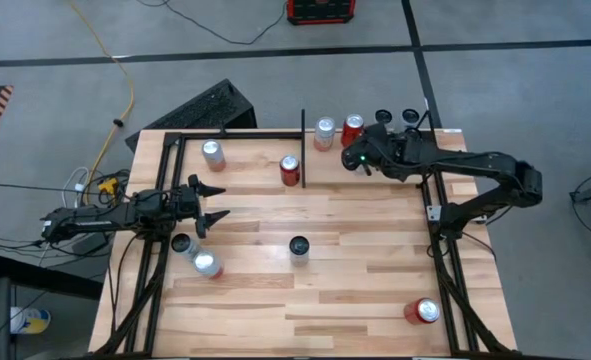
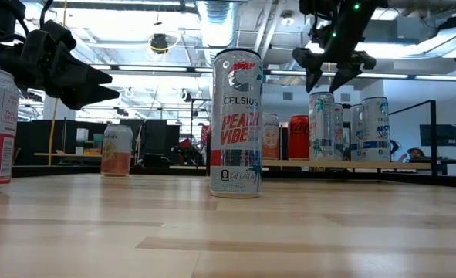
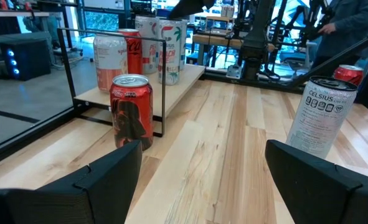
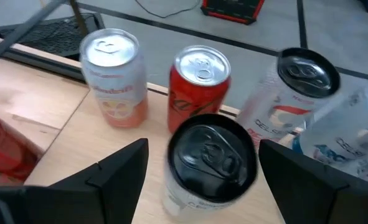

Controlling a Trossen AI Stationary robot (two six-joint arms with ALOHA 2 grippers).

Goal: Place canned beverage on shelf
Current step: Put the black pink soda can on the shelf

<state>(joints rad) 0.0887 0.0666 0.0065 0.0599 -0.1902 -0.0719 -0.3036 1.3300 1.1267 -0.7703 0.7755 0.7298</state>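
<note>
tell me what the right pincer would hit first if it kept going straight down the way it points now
Most likely the black-topped can on the shelf: it sits right between the open right pincer fingers in the right wrist view. The red can and silver can stand beyond it. How far above it the pincer hangs is unclear.

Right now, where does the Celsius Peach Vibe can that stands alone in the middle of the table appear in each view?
High view: the Celsius can is at the table's centre, seen by its black lid.
Low view: centre foreground, label facing the camera.
Left wrist view: on the bare planks, across from the red can.
Right wrist view: not in it.
Shared landmark: the red can beside the black divider bar, in the high and left wrist views.
</note>
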